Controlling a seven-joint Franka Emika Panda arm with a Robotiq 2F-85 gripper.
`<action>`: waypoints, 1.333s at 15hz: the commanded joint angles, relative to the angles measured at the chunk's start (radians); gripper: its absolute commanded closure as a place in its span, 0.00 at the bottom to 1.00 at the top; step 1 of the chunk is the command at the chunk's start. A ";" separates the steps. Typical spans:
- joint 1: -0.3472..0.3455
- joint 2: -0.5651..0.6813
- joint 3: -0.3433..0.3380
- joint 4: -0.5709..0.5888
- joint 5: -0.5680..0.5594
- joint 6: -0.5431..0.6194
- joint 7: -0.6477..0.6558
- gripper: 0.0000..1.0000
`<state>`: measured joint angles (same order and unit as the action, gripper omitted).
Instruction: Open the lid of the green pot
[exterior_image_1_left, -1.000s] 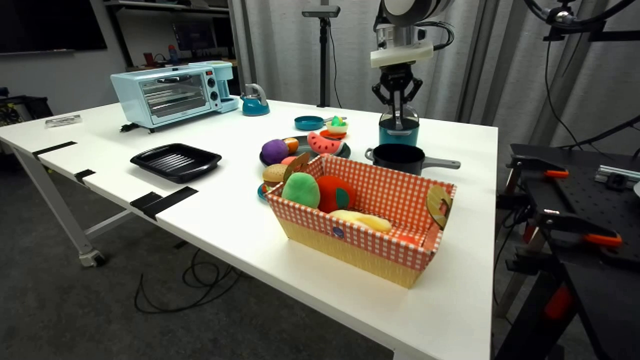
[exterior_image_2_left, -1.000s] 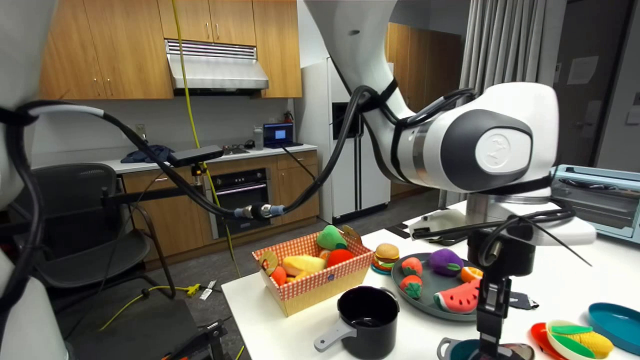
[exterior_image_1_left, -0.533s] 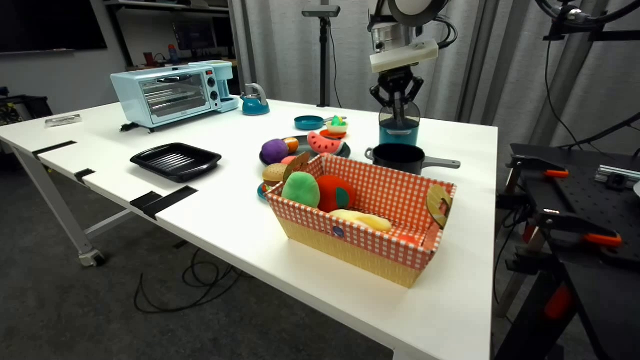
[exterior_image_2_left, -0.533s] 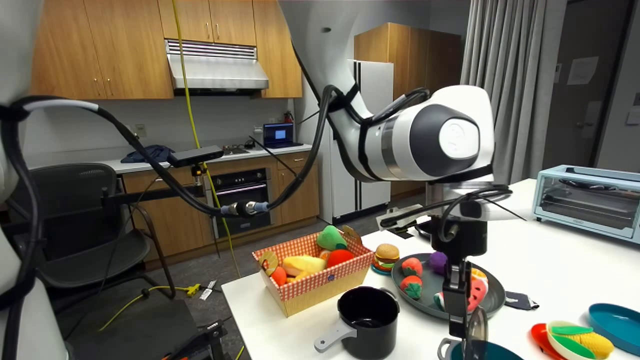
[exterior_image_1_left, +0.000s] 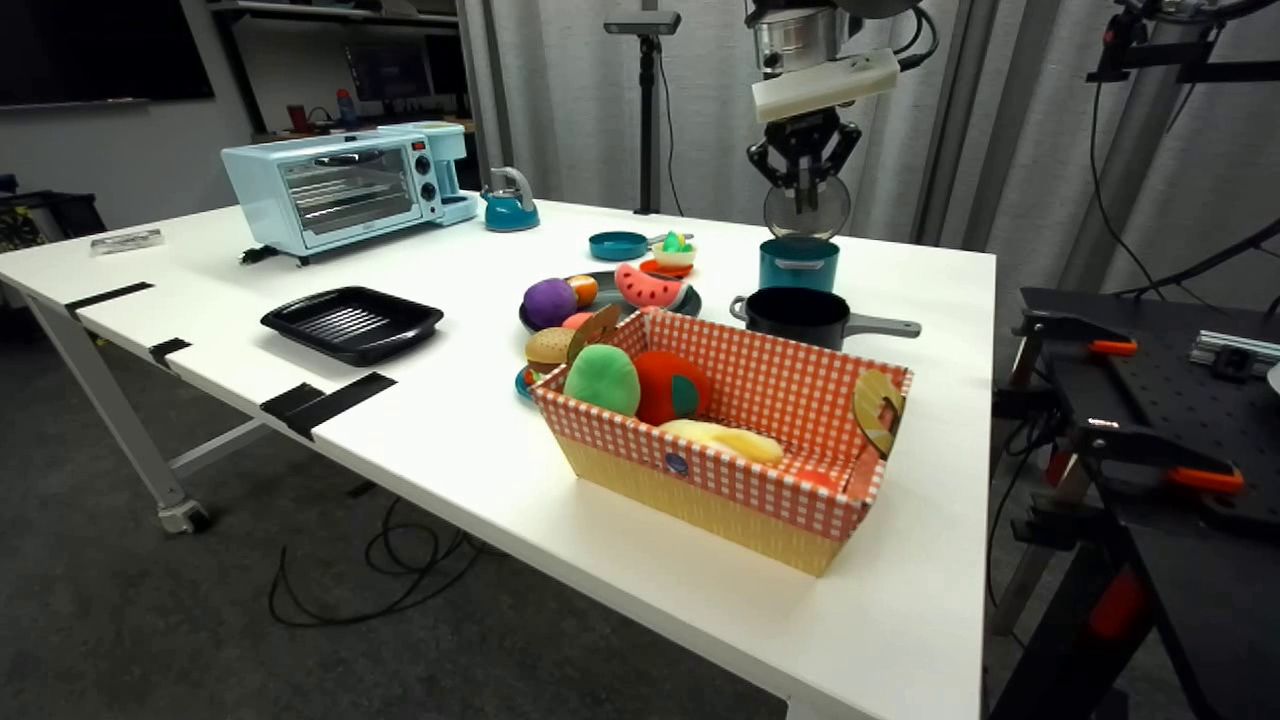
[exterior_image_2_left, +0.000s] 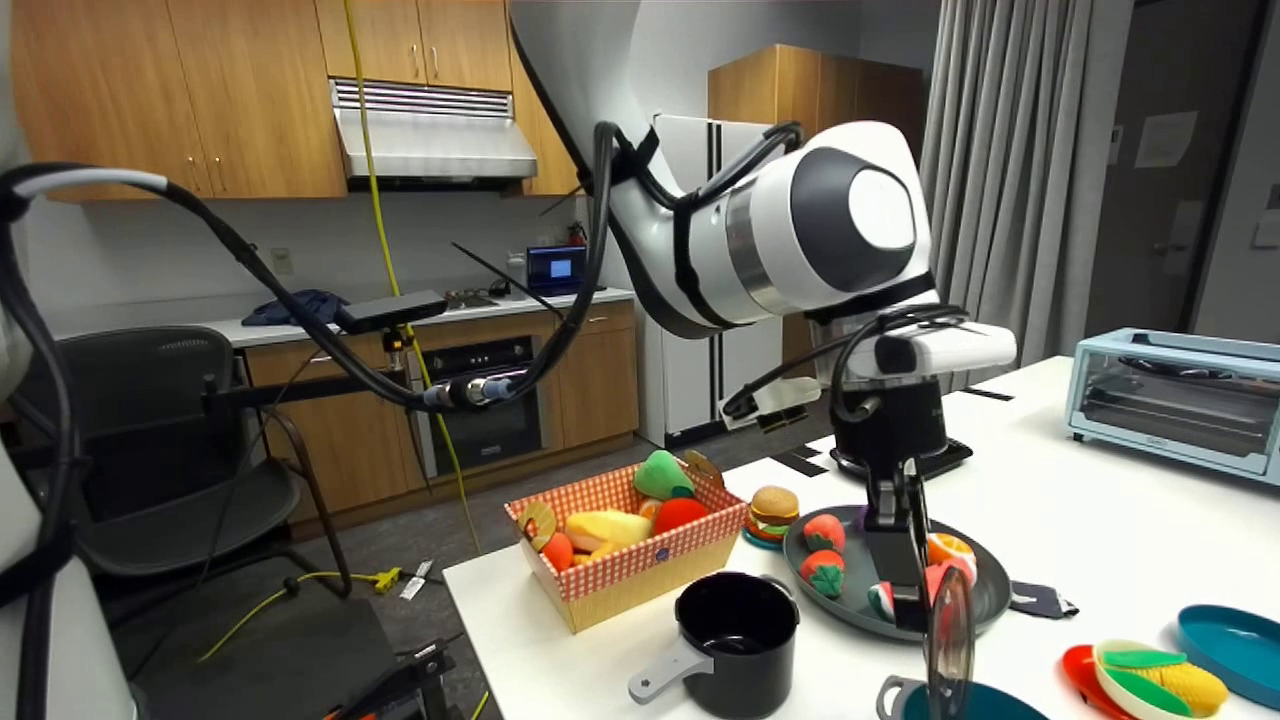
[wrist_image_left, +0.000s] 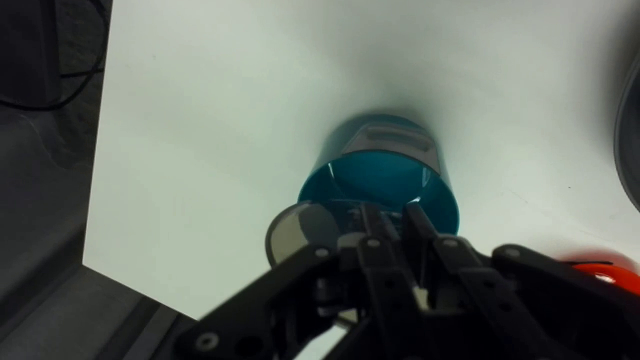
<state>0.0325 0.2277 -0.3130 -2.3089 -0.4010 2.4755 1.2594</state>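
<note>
The green pot (exterior_image_1_left: 798, 265) is a squat teal pot with grey handles on the white table. It also shows in an exterior view (exterior_image_2_left: 985, 703), cut by the lower edge, and in the wrist view (wrist_image_left: 380, 175), where its inside is visible. The lid (exterior_image_1_left: 832, 207), a see-through round disc with a dark rim, stands nearly on edge over the pot's mouth. It also shows in an exterior view (exterior_image_2_left: 950, 640) and in the wrist view (wrist_image_left: 287, 235). My gripper (exterior_image_1_left: 805, 203) is shut on the lid; the gripped part is hidden. I cannot tell whether the lid's lower edge touches the pot.
A black pan (exterior_image_1_left: 800, 318) with a grey handle stands close to the pot. The red-checked basket (exterior_image_1_left: 700, 490), the dark plate of toy food (exterior_image_2_left: 850, 605), a bowl with toy corn (exterior_image_2_left: 1150, 680) and a teal pan (exterior_image_1_left: 618, 245) are nearby. The table edge (wrist_image_left: 92, 175) is near the pot.
My gripper has risen and tilted, shifting left in an exterior view. The lid has come up with it and tipped to nearly upright, uncovering the pot's mouth. The pot has stayed in place.
</note>
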 joint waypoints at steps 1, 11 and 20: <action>-0.001 -0.085 0.023 -0.054 -0.091 -0.022 0.045 0.96; -0.004 -0.076 0.170 -0.055 -0.044 -0.044 -0.118 0.96; -0.019 -0.049 0.171 0.013 -0.042 -0.055 -0.200 0.50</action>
<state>0.0227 0.1731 -0.1459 -2.3277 -0.4600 2.4574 1.1002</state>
